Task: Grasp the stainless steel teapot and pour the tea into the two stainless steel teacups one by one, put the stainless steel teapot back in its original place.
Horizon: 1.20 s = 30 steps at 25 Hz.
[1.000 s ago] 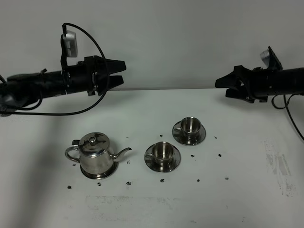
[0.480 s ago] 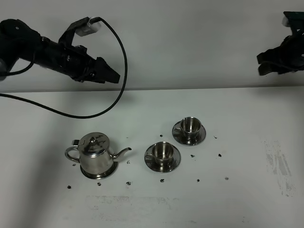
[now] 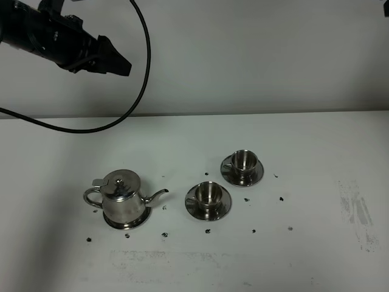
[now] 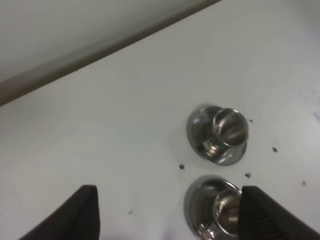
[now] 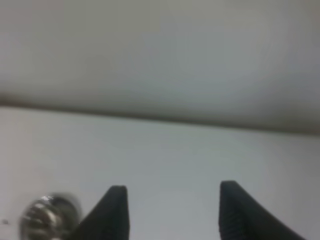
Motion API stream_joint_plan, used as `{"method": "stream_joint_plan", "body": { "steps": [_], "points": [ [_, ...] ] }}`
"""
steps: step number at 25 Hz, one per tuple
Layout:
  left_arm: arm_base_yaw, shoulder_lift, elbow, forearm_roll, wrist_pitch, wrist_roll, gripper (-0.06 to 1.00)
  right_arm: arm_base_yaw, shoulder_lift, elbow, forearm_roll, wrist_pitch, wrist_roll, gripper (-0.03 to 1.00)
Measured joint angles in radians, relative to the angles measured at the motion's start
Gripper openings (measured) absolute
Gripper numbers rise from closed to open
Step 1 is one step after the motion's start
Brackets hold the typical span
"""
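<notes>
exterior high | teapot (image 3: 121, 199) upright | left hand (image 4: 169, 200) spread, empty | right hand (image 5: 172, 189) spread, empty

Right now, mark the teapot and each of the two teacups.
stainless steel teapot (image 3: 121, 205): exterior high view, on its rounded body below the lid.
teacup nearer the teapot (image 3: 208, 199): exterior high view, on the cup's front wall.
teacup farther from the teapot (image 3: 243, 165): exterior high view, on the cup's front wall.

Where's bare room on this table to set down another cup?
Free: right of the far cup; behind the teapot up to the wall; the front, bar dark specks. Crowded: between teapot and near cup.
</notes>
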Motion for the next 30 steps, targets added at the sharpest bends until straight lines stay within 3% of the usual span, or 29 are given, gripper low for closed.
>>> {"method": "stream_joint_plan", "body": {
  "steps": [5, 13, 17, 22, 30],
  "points": [
    [0.0, -0.095, 0.121, 0.007, -0.046, 0.022, 0.6, 0.0, -0.169, 0.194, 0.04, -0.043, -0.014, 0.39],
    [0.0, -0.231, 0.297, 0.01, -0.156, 0.116, 0.59, 0.0, -0.559, 0.797, 0.041, -0.378, -0.053, 0.39],
    [0.0, -0.243, 0.369, 0.01, -0.202, 0.16, 0.56, 0.0, -0.799, 1.071, 0.041, -0.479, -0.063, 0.39],
    [-0.003, -0.243, 0.388, 0.012, -0.219, 0.186, 0.53, 0.0, -1.079, 1.3, 0.053, -0.484, -0.063, 0.39],
    [-0.01, -0.243, 0.388, 0.01, -0.189, 0.248, 0.53, 0.0, -1.525, 1.493, 0.069, -0.318, -0.063, 0.39]
  ]
}}
